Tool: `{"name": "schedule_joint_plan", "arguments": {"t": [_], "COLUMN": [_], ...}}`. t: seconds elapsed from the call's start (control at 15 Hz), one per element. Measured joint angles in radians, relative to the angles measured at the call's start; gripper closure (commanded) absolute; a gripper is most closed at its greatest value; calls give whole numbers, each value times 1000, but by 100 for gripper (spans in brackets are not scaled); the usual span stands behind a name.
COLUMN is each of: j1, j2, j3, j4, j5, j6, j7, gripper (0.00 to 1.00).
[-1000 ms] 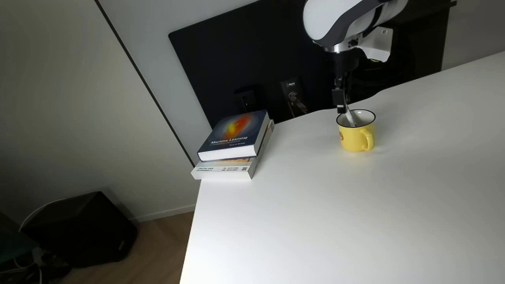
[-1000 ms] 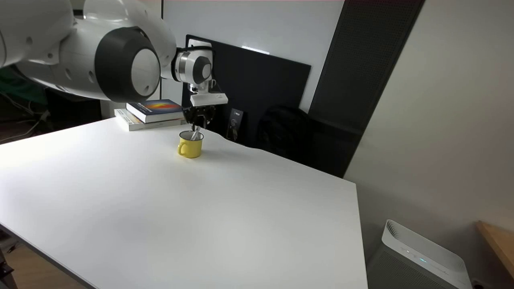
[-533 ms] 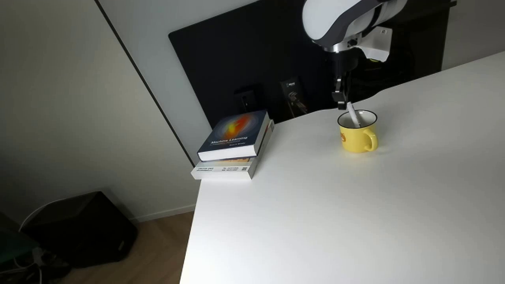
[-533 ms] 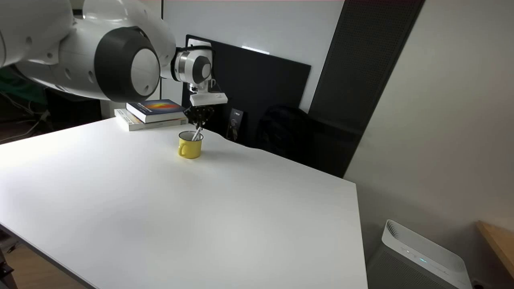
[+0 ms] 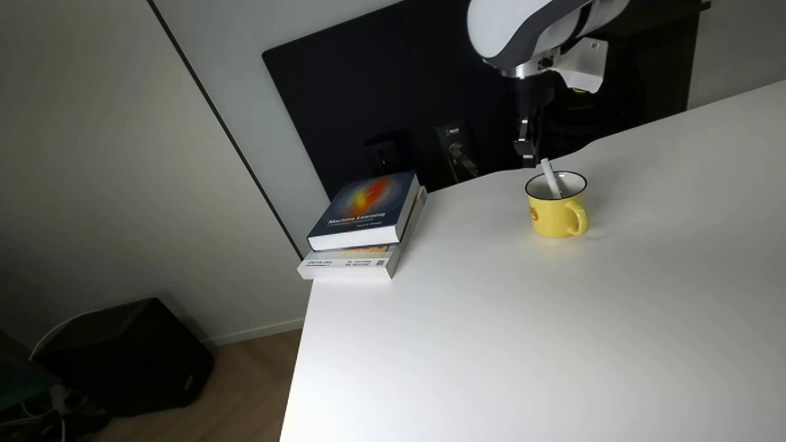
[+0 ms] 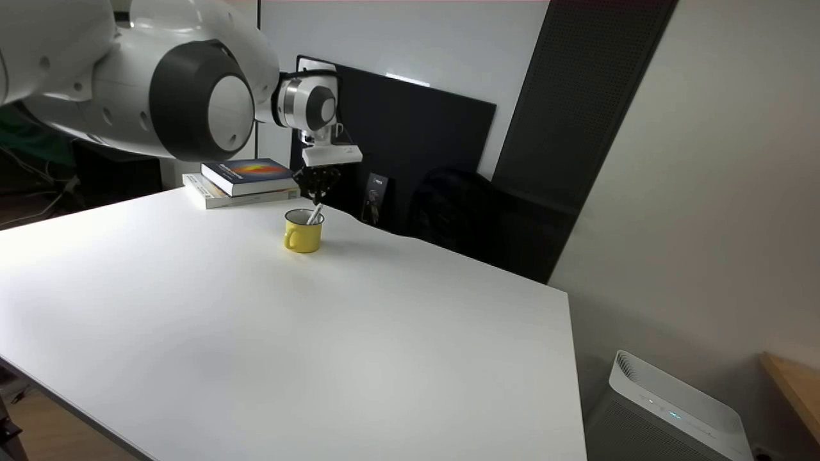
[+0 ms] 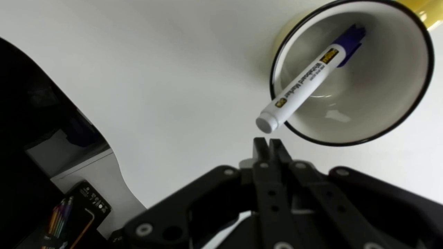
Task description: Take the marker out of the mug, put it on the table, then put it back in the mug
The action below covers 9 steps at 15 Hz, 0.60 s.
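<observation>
A: Where was the gripper (image 7: 268, 141), and did it have anything?

B: It pointed down just outside the rim of the yellow mug (image 5: 552, 220). Its tips were drawn together, holding nothing.

A: And the whiteboard marker (image 7: 304, 81)?

B: Inside the mug, tilted. Its purple cap (image 7: 347, 41) was down in the cup, the barrel leaned across the black rim, and the plain white end stuck out just beside the fingertips (image 7: 260, 148), apart from them.

A: Could you read it?

B: "Whiteboard Marker" ran along the barrel. The small black-and-gold label near the cap was too fine to make out, and so was the orange-brown mark on the mug's side.

A: Anything else legible?

B: "Machine Learning," on the dark blue upper book (image 5: 362, 212), with its red-and-yellow blaze. It lay on a lower book (image 5: 350, 268) whose print was too small, like the lettering on a black package (image 7: 76, 207) in the wrist view.

A: What was underneath?

B: A plain white table (image 6: 320, 352), with the mug standing upright and the books at one corner.

A: And farther off?

B: A black panel (image 6: 410, 128) against a pale wall (image 6: 416, 38). In an exterior view, a vented white appliance (image 6: 672, 410) stood past the table; in an exterior view, a bulky black box (image 5: 126, 362) sat beside brown flooring (image 5: 258, 380).
</observation>
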Motion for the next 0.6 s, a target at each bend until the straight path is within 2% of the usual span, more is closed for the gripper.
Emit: {"name": "schedule_joint_plan", "arguments": {"t": [0.6], "j1": [1], "j2": [-1], "j3": [-27], "j4": [7], "j5": [0], "j6": [0], "j7": [37], "gripper": [2]}}
